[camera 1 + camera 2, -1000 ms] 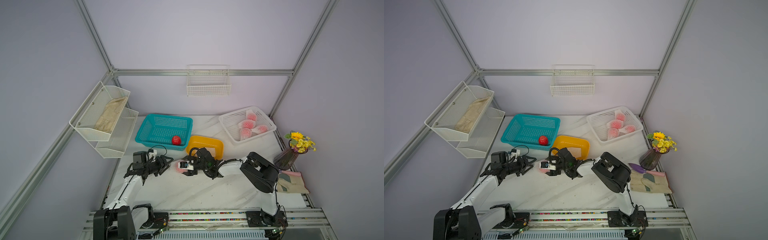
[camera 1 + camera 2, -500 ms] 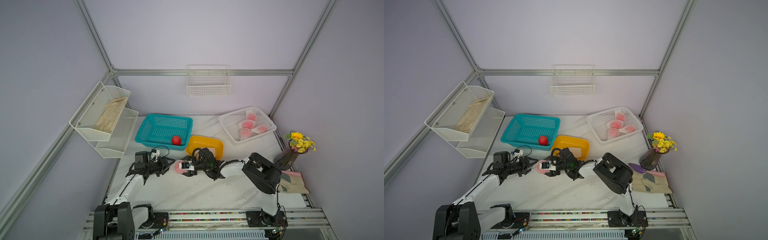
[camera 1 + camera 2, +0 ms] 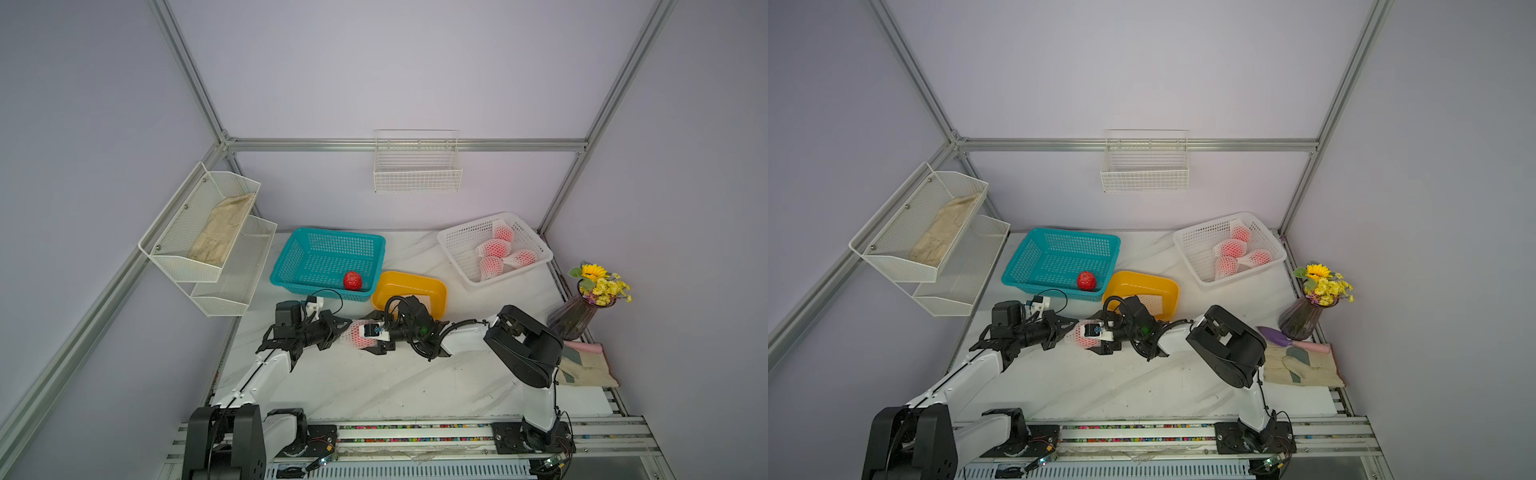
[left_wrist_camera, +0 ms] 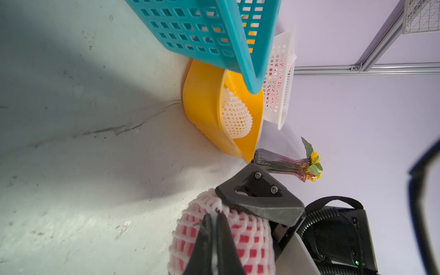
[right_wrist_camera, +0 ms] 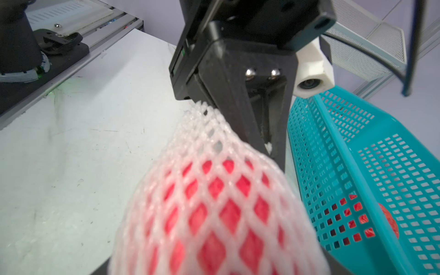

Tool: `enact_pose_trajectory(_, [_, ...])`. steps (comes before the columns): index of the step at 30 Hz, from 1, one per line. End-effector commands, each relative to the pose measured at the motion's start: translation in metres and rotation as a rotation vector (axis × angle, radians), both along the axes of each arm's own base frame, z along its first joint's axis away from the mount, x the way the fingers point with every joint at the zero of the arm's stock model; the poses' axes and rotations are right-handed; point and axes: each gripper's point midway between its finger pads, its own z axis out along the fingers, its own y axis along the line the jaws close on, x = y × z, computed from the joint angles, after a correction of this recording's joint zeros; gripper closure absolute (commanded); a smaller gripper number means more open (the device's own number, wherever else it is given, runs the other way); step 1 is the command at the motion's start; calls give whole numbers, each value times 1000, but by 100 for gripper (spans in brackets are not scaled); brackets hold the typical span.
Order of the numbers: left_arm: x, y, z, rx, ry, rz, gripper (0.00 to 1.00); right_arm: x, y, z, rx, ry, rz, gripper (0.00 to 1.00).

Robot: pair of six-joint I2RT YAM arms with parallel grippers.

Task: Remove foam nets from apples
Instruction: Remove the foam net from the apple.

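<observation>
A red apple in a white foam net (image 3: 356,334) (image 3: 1084,336) is low over the table's middle. My right gripper (image 3: 368,336) (image 5: 217,266) holds it from the right, fingers wide on both sides. My left gripper (image 3: 345,328) (image 4: 215,215) has come from the left and is shut on a pinch of the foam net (image 4: 221,209) at the apple's end. One bare apple (image 3: 352,281) lies in the teal basket (image 3: 286,266). An empty foam net (image 4: 235,116) lies in the yellow tub (image 3: 409,279). Several netted apples (image 3: 494,249) sit in the white basket (image 3: 457,241).
The teal basket and yellow tub stand just behind the grippers. A vase of flowers (image 3: 582,307) and a folded cloth (image 3: 586,365) are at the right edge. A two-tier mesh shelf (image 3: 208,241) hangs on the left wall, a wire basket (image 3: 417,170) on the back wall.
My left gripper has moved right to the netted apple and shut on its net. The right gripper has stayed put with the apple.
</observation>
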Motion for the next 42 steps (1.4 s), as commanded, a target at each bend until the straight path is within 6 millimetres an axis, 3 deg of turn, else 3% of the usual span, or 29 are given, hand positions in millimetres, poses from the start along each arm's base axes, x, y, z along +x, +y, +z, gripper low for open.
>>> enact_pose_trajectory(1, [-13, -15, 1, -29, 13, -40, 100, 11, -1, -1, 18, -10, -55, 7])
enact_pose_trajectory(6, [-18, -12, -4, -2, 33, -10, 100, 7, -12, 1, 5, -1, -80, 3])
enact_pose_trajectory(13, [-17, -18, 5, 36, 15, 2, 100, -22, -30, 11, -51, 109, -28, 3])
enact_pose_trajectory(19, [-15, -25, 8, 62, 16, -10, 100, -24, -47, 8, -108, 150, -97, 3])
enact_pose_trajectory(27, [-12, -26, 16, 61, 5, 7, 100, -33, -80, -18, -186, 119, -156, 3])
enact_pose_trajectory(30, [-12, -30, 16, 64, 11, 3, 100, -34, -86, -13, -174, 131, -173, 3])
enact_pose_trajectory(36, [-16, -44, 15, 84, 20, -21, 100, -34, -70, 37, -50, 139, -137, 3])
enact_pose_trajectory(38, [-16, -49, 16, 101, 15, -26, 100, -34, -60, 40, -50, 168, -100, 3])
enact_pose_trajectory(42, [-14, -56, 24, 154, -8, -40, 100, -30, -44, 27, -99, 272, -67, 9])
